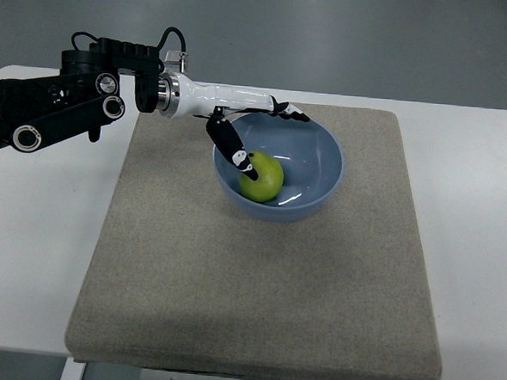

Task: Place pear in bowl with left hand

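A white desk [34,254] carries the scene, its top showing bare along the left, right and far edges. A large grey-beige fabric mat [256,285] lies flat on it, covering most of the middle. On the mat's far half stands a light blue bowl [319,181], well apart from the mat's near edge.

Open mat [256,285] all round the bowl [323,181]; bowl wall the sole barrier
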You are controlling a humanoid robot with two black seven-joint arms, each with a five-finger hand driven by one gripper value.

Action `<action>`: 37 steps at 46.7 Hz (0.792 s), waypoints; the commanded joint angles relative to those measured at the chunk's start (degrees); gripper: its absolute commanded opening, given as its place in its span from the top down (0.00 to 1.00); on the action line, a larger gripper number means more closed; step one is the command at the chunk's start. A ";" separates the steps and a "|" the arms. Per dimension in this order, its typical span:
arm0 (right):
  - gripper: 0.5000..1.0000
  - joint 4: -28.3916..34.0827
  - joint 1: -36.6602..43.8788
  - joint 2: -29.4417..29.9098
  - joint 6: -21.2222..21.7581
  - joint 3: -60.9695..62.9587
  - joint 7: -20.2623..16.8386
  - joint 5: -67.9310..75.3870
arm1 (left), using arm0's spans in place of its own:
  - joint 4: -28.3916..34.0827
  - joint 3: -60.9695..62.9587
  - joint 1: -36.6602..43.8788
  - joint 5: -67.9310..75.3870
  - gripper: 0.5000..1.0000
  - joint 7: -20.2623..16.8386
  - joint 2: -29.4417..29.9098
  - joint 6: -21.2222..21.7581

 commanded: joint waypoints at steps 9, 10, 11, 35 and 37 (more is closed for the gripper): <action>0.15 0.00 0.03 0.00 0.00 -0.07 -0.06 0.00 | 0.52 -2.34 -0.26 -7.16 0.01 0.26 0.91 0.39; 0.15 0.00 -0.06 0.00 0.00 0.02 0.02 0.00 | 1.04 -2.60 -0.26 -8.04 0.01 0.26 1.08 0.39; 0.15 0.00 0.03 0.00 0.00 -0.07 -0.06 0.00 | 1.31 -2.87 -0.26 -9.00 0.01 0.26 1.17 0.39; 0.15 0.00 0.03 0.00 0.00 0.02 0.02 0.00 | 16.25 -8.32 2.29 -38.09 0.01 0.35 6.01 -0.40; 0.15 0.00 0.03 0.00 0.00 0.02 0.02 0.00 | 18.09 -8.32 2.90 -41.16 0.01 0.26 5.92 -0.40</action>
